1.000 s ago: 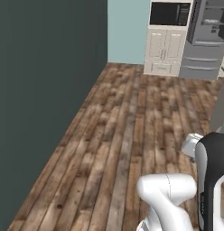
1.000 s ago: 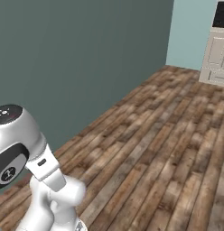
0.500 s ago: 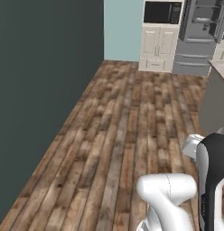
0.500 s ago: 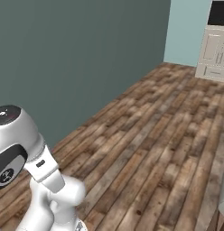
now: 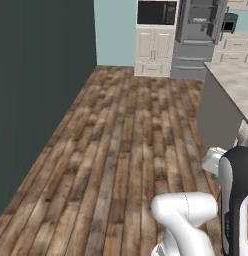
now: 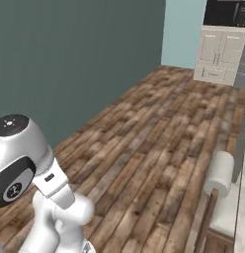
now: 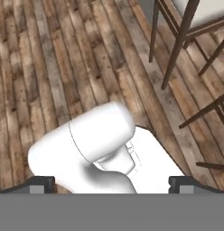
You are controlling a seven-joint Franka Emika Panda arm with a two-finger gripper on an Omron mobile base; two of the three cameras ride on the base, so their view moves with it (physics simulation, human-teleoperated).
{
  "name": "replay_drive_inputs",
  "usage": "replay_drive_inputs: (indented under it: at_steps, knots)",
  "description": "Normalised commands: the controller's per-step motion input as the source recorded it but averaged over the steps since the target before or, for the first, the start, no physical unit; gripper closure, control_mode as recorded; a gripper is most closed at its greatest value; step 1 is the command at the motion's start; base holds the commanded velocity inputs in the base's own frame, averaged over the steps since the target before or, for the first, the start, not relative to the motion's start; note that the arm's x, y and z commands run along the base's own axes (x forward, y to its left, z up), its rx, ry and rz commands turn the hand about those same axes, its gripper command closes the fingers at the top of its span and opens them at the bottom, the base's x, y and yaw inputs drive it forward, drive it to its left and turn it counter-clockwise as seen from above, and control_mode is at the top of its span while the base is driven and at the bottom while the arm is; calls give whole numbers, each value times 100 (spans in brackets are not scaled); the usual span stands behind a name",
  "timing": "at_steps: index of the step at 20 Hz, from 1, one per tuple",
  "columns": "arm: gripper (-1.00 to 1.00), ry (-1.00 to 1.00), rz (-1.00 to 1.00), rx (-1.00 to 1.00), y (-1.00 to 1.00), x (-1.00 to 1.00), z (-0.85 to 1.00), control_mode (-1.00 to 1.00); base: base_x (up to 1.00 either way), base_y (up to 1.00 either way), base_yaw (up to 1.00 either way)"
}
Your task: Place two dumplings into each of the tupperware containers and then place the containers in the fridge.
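1. The fridge (image 5: 198, 37) stood at the far end of the room, just right of the black microwave (image 5: 156, 12) (cream cabinets (image 5: 153, 50) below).
2. A counter (image 5: 233, 82) edged the wooden floor (image 5: 121, 150).
3. The gripper (image 7: 111, 182) hung released above the floor, beside dark stool legs (image 7: 177, 45).

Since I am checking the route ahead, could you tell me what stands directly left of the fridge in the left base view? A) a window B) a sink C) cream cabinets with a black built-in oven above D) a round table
C: the fridge has cream cabinets beside it, with the black oven above them.
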Motion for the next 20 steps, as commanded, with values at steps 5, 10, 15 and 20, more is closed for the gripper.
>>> replay_drive_inputs:
  at_steps: [5,10,15,20]
  knots:
    - [-100,0,0,0,0,0,0,100,-96,-10,-57]
    - [-100,0,0,0,0,0,0,100,-100,-1,-50]
    - [-100,0,0,0,0,0,0,100,-100,0,-33]
    - [-100,0,0,0,0,0,0,100,-100,0,-13]
